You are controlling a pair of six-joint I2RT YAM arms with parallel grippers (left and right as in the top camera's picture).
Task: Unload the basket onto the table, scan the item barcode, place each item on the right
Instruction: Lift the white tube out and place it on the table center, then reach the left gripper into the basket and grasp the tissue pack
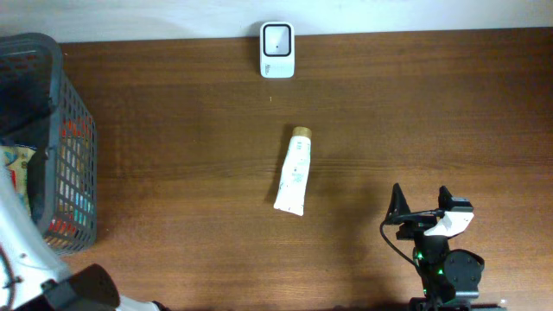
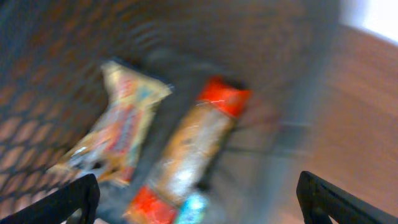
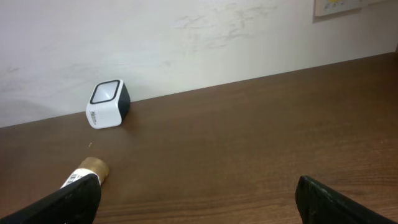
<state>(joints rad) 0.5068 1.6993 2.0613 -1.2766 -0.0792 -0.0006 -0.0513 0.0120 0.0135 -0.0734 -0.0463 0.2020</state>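
The item, a white tube (image 1: 294,173) with a gold cap, lies flat in the middle of the table; its cap end (image 3: 93,168) shows beside my right gripper's left finger. The white barcode scanner (image 1: 277,49) (image 3: 107,103) stands at the far edge by the wall. My right gripper (image 1: 421,203) (image 3: 198,190) is open and empty, low over the table to the right of the tube and facing the scanner. My left gripper (image 2: 198,186) is open over the inside of the basket, above blurred snack packets, holding nothing.
A dark mesh basket (image 1: 60,130) (image 2: 31,143) stands at the table's left edge. It holds a yellowish packet (image 2: 121,124) and an orange packet with red ends (image 2: 193,149). My left arm (image 1: 22,250) rises at the lower left beside it.
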